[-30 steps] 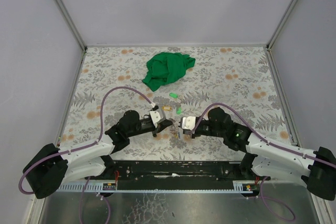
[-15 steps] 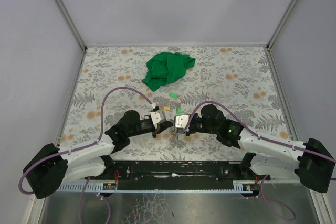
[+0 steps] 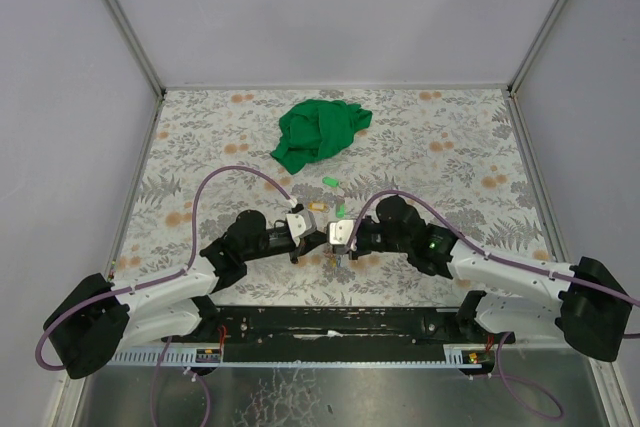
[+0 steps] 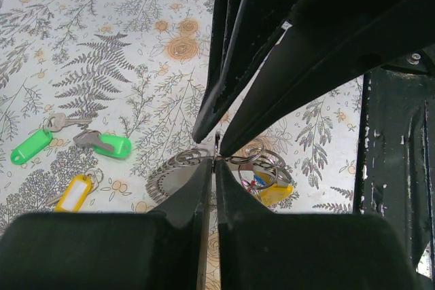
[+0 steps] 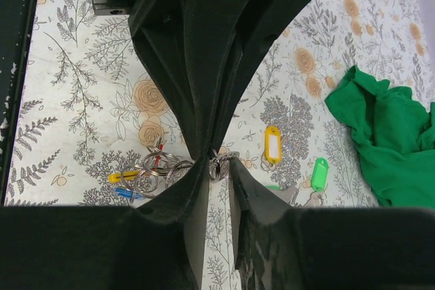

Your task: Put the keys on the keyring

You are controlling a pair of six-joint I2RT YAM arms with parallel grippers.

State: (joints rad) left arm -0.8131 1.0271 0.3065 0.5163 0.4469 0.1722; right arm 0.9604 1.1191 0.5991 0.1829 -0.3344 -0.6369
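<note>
I've got both arms low, reaching inward. L gripper (image 4: 215,162) clenched on keyring (image 5: 221,163), tip-to-tip w/ R gripper (image 3: 337,238) — R's still slightly open. Loose keys (image 4: 102,143) beside; floral counter (image 3: 450,147), grey walls (image 3: 330,17).

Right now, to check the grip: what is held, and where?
Left gripper pinches the keyring by its wire rim; right gripper is still slightly open alongside.

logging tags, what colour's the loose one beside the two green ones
Yellow tag, clearest in the left wrist view.

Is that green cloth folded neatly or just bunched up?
Bunched up: the green cloth lies in a rumpled heap, its edges uneven and creased.
</note>
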